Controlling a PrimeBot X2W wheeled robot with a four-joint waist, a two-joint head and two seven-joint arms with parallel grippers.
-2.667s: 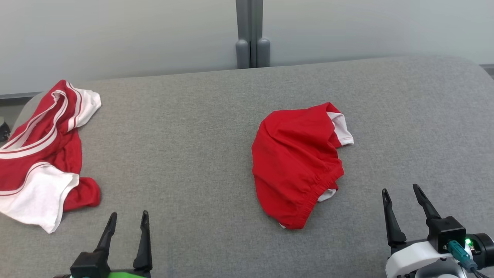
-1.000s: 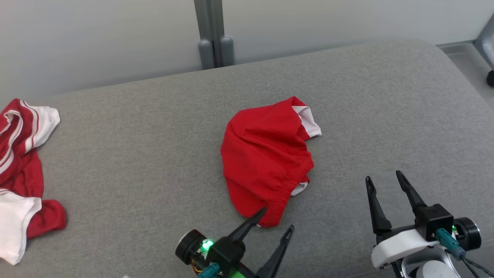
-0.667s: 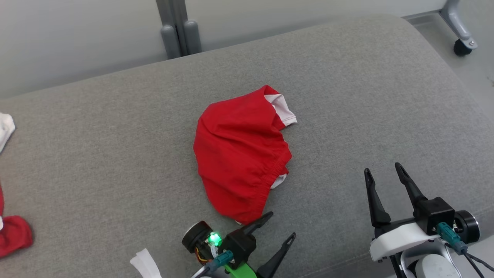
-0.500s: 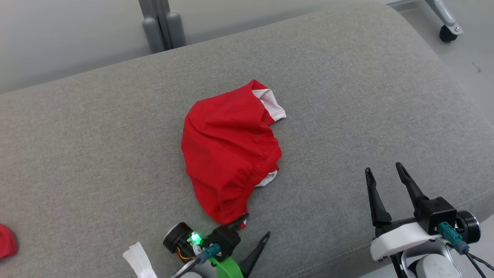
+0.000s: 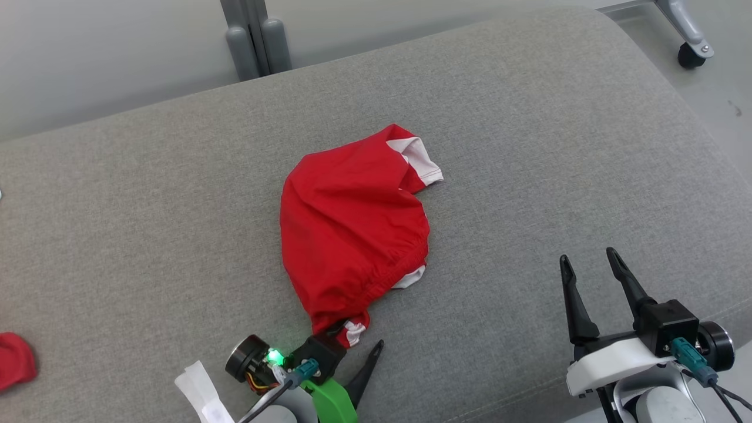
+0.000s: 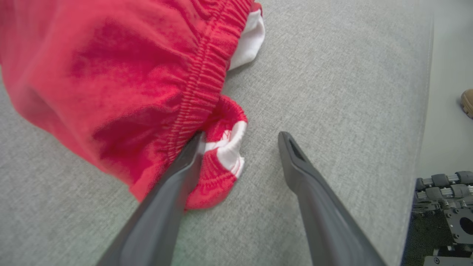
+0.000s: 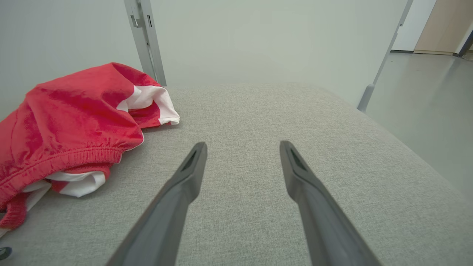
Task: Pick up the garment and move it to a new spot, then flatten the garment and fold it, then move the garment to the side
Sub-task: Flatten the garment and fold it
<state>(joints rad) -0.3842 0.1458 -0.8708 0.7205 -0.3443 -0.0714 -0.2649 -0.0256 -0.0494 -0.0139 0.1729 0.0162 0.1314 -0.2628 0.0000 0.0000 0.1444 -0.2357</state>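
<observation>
The garment (image 5: 352,229) is a crumpled pair of red shorts with white trim, lying mid-cushion. My left gripper (image 5: 358,335) is at its near corner, open. In the left wrist view, the left gripper (image 6: 241,136) has one finger (image 6: 177,177) pushed against the elastic hem of the garment (image 6: 111,74). The red-and-white corner bunches between the jaws, and the other finger (image 6: 306,173) rests on bare cushion. My right gripper (image 5: 587,256) stands open at the lower right, apart from the cloth. In the right wrist view, the right gripper (image 7: 242,144) holds nothing and the garment (image 7: 74,111) lies to its left.
A grey padded cushion (image 5: 558,153) carries everything and rounds off to the floor on the right. Another red cloth piece (image 5: 14,358) shows at the far left edge. A grey post (image 5: 255,35) stands behind, with a caster wheel (image 5: 690,56) at the top right.
The camera has swung right, so the second red-and-white garment has slid mostly out of view. My left gripper has reached the garment's near corner and nudged it up. My right gripper is unchanged.
</observation>
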